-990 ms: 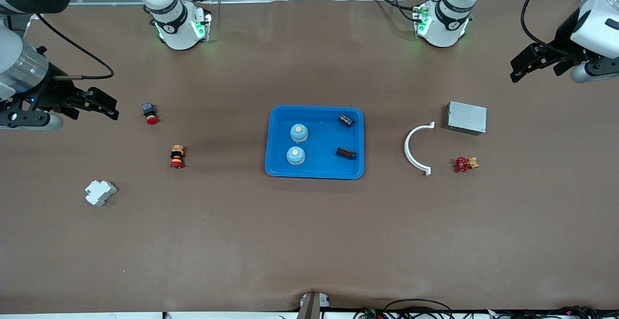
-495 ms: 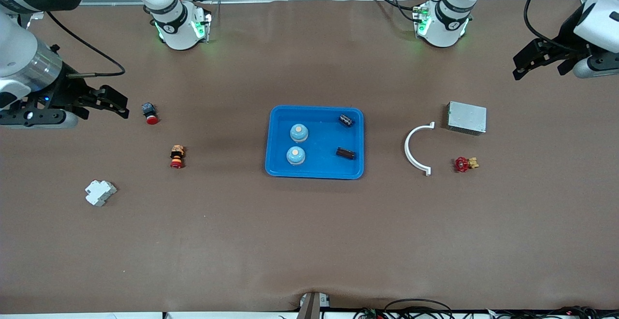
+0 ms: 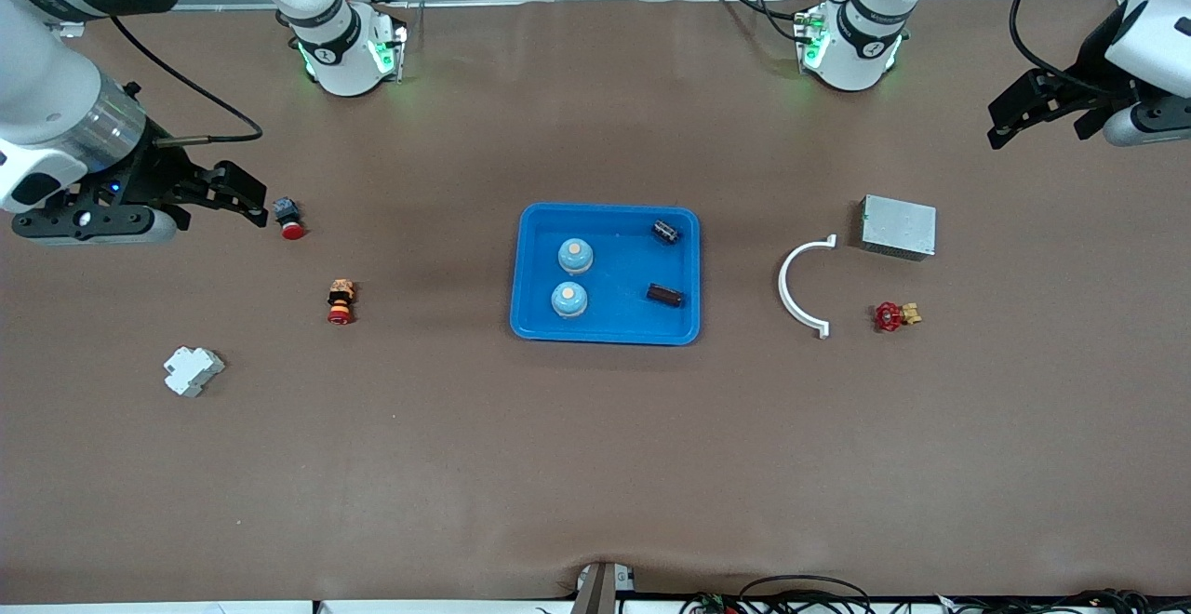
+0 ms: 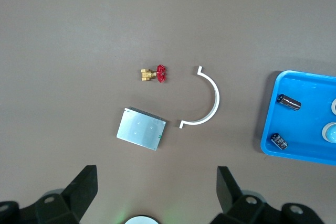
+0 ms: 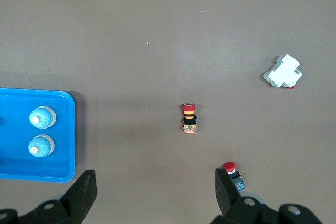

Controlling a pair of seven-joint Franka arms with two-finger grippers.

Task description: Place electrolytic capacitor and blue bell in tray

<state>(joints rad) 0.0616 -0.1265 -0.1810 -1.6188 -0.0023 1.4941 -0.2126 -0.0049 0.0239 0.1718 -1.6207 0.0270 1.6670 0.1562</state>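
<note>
Right gripper (image 3: 249, 206) spread wide, empty, toward the right arm's end from the tray (image 3: 605, 334) | left gripper (image 3: 1010, 118) likewise open, empty | capacitors (image 3: 665, 295), bells (image 3: 569, 300) in tray | we judge placing done; keep both arms high, well apart from tray.

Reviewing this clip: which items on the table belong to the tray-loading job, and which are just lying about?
Job items:
- blue tray
- two blue bells, in the tray
- two capacitors, in the tray

Lying about:
- grey metal box
- white curved clip
- red-handled valve
- two red push buttons
- white breaker
</note>
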